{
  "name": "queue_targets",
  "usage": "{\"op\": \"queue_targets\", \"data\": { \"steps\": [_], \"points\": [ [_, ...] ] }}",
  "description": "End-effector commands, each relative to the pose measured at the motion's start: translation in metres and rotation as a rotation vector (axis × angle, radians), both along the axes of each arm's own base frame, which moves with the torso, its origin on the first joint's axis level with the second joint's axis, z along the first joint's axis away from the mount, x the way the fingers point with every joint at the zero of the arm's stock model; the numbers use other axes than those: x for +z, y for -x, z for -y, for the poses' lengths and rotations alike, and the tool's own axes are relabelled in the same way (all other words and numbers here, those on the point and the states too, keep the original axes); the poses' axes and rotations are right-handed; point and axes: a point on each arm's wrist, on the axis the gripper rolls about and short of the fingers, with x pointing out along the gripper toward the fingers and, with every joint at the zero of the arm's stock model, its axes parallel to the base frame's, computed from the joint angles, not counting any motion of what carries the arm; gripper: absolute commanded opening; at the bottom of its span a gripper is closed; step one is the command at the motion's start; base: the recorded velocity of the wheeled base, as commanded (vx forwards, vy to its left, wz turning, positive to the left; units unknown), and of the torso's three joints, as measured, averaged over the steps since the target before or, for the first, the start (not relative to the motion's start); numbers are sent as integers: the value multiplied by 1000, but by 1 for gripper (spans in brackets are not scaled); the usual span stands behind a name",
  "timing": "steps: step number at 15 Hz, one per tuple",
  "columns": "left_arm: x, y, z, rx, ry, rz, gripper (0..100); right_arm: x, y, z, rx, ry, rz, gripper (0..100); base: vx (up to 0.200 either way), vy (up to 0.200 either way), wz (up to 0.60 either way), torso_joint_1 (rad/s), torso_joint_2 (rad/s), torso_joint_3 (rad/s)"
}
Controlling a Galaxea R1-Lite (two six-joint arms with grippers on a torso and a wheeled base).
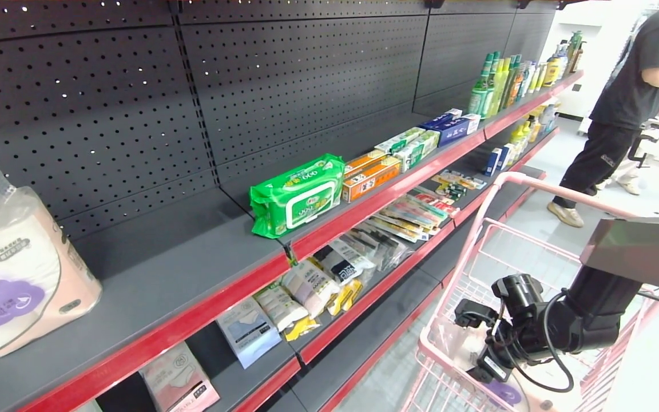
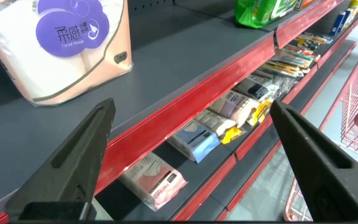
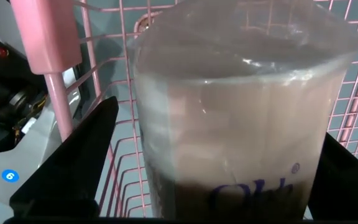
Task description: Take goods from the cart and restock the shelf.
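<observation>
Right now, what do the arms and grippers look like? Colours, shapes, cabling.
Right arm: glossy black rounded segments, with a black cable looping below the wrist and a small white tag near it. Left gripper and right gripper: each has two matte black, wedge-shaped fingers tapering toward the tips. No markings visible on them.

At nine o'clock in the head view, the tissue pack (image 1: 15, 269) runs off the picture's edge, so we cannot see its far side. At five o'clock the lower edge cuts the pink cart (image 1: 495, 229), and the right arm (image 1: 570, 326) covers most of its load. Up close, the wrapped pack (image 3: 241, 124) is blurred and we cannot read its print. The bottles (image 1: 501, 80) at one o'clock are too small to tell apart.
</observation>
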Motion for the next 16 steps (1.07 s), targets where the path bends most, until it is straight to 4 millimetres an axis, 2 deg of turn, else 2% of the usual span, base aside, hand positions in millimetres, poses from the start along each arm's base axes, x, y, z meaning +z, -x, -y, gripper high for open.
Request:
{"op": "queue_targets", "data": {
  "steps": [1,6,7,13,16],
  "points": [
    [0,0,0,0,0,-1,100,0,0,0,0,2,1,100,0,0,0,0,0,0],
    [0,0,0,0,0,-1,100,-1,1,0,13,7,-2,100,0,0,0,0,0,0],
    [0,0,0,0,0,1,100,-3,3,0,14,6,-10,0,0,0,0,0,0,0],
    [0,0,0,0,0,-1,100,1,6,1,7,19,-12,0,0,0,0,0,0,0],
    [0,0,0,0,0,-1,100,27,11,1,4,14,19,0,0,0,0,0,0,0]
  ]
}}
